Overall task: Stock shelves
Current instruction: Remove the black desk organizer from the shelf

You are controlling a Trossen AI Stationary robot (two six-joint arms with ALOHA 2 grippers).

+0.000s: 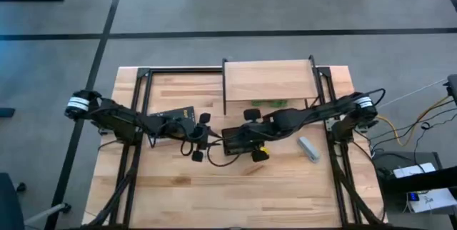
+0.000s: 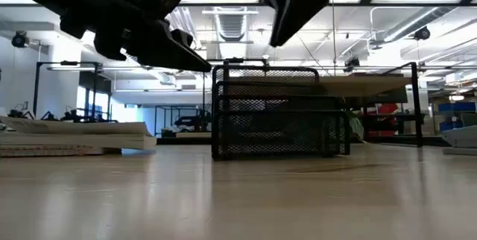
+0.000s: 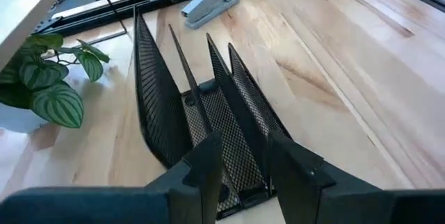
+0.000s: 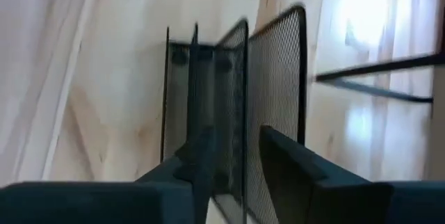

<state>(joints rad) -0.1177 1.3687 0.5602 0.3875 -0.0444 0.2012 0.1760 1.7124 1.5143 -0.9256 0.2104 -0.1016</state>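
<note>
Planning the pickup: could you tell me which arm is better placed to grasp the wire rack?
Probably right: the right gripper hangs open above the wire rack, nearer the shelf; the left gripper is off its end.

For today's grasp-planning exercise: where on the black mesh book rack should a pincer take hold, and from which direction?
Grip one thin upright mesh divider of the book rack near its top edge, coming down from above. The panels stand upright on the table with open slots between, so one finger fits either side. The left pincer is just off its end and the right pincer is over it, fingers apart.
</note>
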